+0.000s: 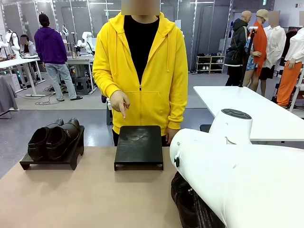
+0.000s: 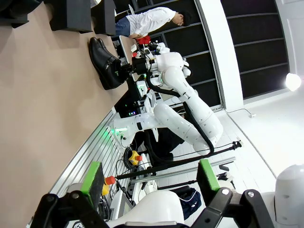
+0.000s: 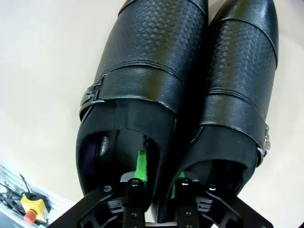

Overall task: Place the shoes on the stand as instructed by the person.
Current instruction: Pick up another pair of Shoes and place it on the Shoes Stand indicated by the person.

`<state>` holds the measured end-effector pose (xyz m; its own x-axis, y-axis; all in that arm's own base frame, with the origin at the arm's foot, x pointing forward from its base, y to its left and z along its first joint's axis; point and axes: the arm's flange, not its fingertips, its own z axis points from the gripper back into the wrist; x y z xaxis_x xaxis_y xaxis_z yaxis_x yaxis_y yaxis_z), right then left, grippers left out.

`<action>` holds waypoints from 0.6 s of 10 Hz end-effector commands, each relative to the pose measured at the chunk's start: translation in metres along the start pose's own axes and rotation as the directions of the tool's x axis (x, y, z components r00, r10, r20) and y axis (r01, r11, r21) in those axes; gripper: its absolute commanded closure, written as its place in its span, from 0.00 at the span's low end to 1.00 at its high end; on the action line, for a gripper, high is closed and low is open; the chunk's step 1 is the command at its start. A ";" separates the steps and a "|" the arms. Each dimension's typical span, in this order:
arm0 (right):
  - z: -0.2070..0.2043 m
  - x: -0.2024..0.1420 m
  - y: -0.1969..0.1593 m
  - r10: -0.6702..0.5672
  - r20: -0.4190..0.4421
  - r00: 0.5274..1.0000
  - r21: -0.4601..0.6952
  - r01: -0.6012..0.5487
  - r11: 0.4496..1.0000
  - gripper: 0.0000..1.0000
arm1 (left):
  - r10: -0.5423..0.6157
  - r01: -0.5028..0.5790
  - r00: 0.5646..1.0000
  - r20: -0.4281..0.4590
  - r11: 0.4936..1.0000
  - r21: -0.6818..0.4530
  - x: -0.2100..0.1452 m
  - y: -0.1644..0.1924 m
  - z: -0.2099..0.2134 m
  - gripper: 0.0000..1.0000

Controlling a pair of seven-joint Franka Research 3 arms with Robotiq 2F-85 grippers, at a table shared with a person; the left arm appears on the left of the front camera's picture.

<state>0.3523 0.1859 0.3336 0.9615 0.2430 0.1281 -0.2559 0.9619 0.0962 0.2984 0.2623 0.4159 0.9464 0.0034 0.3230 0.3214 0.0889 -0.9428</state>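
A person in a yellow hoodie (image 1: 142, 61) stands at the far side and points one finger (image 1: 122, 113) down at the bare black stand (image 1: 138, 145) in the middle. One pair of glossy shoes (image 1: 53, 138) sits on the left stand (image 1: 71, 159). The second pair, black textured shoes with buckle straps (image 3: 190, 71), lies at the table's near right (image 1: 187, 204), (image 2: 104, 59). My right gripper (image 3: 156, 175) has one finger inside each shoe and is shut on their two inner walls. Whether the shoes touch the table I cannot tell. My left gripper (image 2: 151, 176) is open and holds nothing.
My right arm (image 1: 242, 175) takes up the near right of the front view. A white table (image 1: 266, 114) stands behind on the right. Other people stand farther back. A yellow emergency-stop box (image 3: 31, 209) sits by the table's near rail.
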 end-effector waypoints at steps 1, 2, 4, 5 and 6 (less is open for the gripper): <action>0.001 0.006 0.002 -0.059 0.008 0.998 0.010 0.059 0.998 1.00 | 0.010 -0.010 1.000 -0.011 1.000 0.004 -0.003 -0.003 0.000 0.00; 0.008 0.006 0.000 -0.074 0.014 0.997 0.017 0.074 0.997 1.00 | 0.010 -0.010 1.000 -0.011 1.000 0.004 -0.003 -0.003 0.000 0.00; 0.032 0.005 -0.002 -0.094 0.043 0.995 0.018 0.093 0.995 1.00 | 0.010 -0.010 1.000 -0.011 1.000 0.004 -0.003 -0.003 0.000 0.00; 0.051 0.006 -0.002 -0.092 0.081 0.992 0.032 0.090 0.995 1.00 | 0.010 -0.010 1.000 -0.011 1.000 0.004 -0.003 -0.003 0.000 0.00; 0.072 0.008 -0.003 -0.083 0.120 0.989 0.042 0.079 0.996 1.00 | 0.010 -0.010 1.000 -0.011 1.000 0.004 -0.003 -0.003 0.000 0.00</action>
<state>0.3622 0.1726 0.3690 0.9691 0.1690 0.1798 -0.1900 0.9760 0.1066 0.2985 0.2621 0.4157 0.9465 0.0030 0.3226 0.3211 0.0885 -0.9429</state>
